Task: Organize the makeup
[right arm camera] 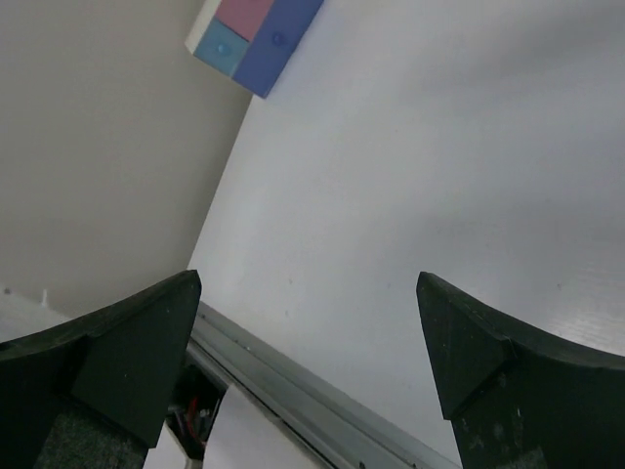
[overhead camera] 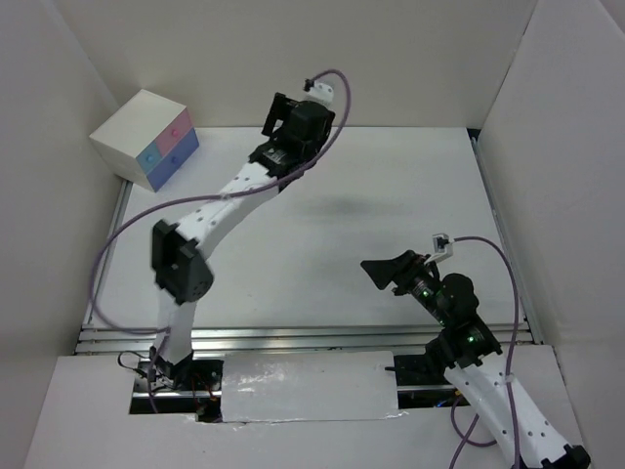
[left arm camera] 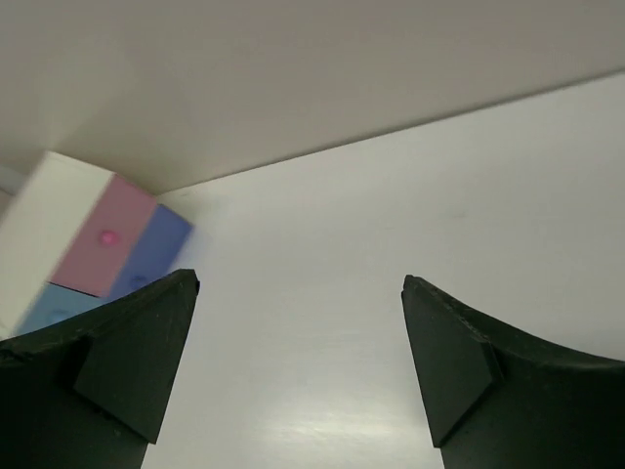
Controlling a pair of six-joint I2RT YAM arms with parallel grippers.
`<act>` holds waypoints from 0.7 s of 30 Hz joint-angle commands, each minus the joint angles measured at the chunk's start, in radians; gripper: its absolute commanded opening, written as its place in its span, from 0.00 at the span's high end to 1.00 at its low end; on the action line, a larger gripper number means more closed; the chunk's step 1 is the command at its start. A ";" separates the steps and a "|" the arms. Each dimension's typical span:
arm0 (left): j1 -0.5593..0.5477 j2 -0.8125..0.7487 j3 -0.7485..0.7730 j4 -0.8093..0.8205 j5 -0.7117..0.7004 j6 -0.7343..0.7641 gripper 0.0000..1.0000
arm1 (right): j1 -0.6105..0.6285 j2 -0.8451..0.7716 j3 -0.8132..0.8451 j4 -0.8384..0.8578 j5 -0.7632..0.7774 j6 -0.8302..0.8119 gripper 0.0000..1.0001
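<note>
While the white box (overhead camera: 145,137) with pink and blue drawers is standing at the far left corner of the table (overhead camera: 391,195), the left arm (overhead camera: 215,210) is reaching out from the near edge to the right of the box. A purple cable (overhead camera: 122,230) is looping beside the arm on the box's near side. The left gripper (overhead camera: 280,113) is hovering to the right of the box, close to the back wall and apart from the box. In the left wrist view its two dark fingers (left arm camera: 127,362) are standing spread wide, gripping nothing, with the box's drawer fronts showing above the left finger. Well to the right of the box and nearer the arm bases, the right gripper (overhead camera: 386,272) is pointing back toward the box. In the right wrist view its fingers (right arm camera: 498,381) are likewise standing spread wide with nothing between them, above a metal rail (right arm camera: 293,376) running along the table's near edge. The right arm (overhead camera: 469,342) is rising from that edge, farthest right of the box. Where the makeup is lying cannot be told from these views.
</note>
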 commanded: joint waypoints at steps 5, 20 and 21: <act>-0.054 -0.947 -0.696 -0.332 0.149 -0.678 0.01 | 0.007 0.160 0.636 -0.489 0.224 -0.396 0.00; -0.058 -1.792 -1.079 -0.604 0.003 -0.692 0.01 | 0.121 0.047 0.880 -0.795 0.402 -0.400 0.00; -0.057 -1.825 -1.075 -0.611 0.017 -0.690 0.01 | 0.121 0.021 0.878 -0.807 0.402 -0.400 0.00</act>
